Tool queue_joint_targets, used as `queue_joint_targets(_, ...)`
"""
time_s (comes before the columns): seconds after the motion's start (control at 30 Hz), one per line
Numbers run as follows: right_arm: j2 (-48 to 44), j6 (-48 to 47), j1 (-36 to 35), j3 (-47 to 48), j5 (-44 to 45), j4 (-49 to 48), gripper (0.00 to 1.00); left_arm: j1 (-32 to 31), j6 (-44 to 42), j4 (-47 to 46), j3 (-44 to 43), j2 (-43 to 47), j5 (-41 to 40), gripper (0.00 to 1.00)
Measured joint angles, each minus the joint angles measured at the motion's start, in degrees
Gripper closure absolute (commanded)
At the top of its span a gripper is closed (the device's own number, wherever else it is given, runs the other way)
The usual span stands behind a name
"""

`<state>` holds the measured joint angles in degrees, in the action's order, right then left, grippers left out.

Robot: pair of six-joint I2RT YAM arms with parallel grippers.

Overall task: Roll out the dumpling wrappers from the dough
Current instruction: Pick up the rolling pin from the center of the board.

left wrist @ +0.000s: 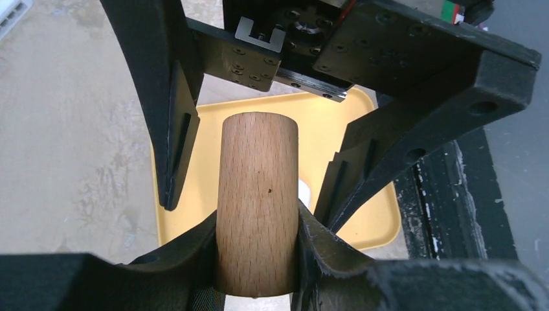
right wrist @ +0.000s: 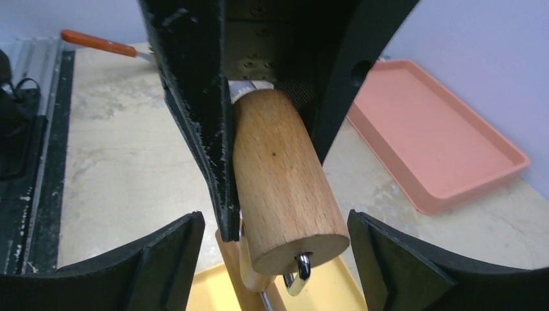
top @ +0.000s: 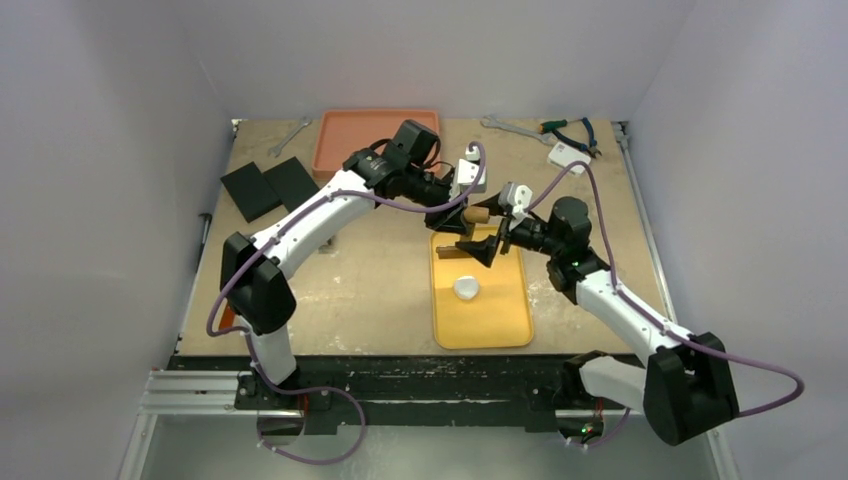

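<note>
Within left gripper (left wrist: 257,219), wooden roller (left wrist: 257,168)

The cylindrical wooden roller (left wrist: 257,207) is pale tan with fine dark flecks. The small round dough disc (top: 466,290) is white, its rectangular plastic tray (top: 500,325) yellow.

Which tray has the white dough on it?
The yellow tray, the nearer one, carries the white dough; the pink tray sits farther back.
</note>
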<state>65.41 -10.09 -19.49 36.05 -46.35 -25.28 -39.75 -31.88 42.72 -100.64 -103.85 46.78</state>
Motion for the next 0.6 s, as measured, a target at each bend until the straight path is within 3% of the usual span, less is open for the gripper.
queue_joint_targets(0.13,-1.38,1.16,0.0,-1.14,-1.7,-2.32,0.41,-0.09,1.11,0.44,-0.02,0.31,1.09,1.0)
queue_joint_targets(0.2,-1.99,2.21,0.0,-1.66,-2.67,-4.07,0.47,-0.09,1.51,0.7,-0.33,0.37,1.64,1.0)
queue_joint_targets(0.47,-0.79,7.54,0.44,-2.71,-5.86,-9.27,0.5,-0.02,2.86,0.74,-0.52,0.5,3.37,1.0)
queue_joint_targets(0.6,0.31,8.0,0.72,-2.54,-7.43,-9.97,0.45,0.07,3.8,1.09,-0.52,0.5,3.5,1.0)
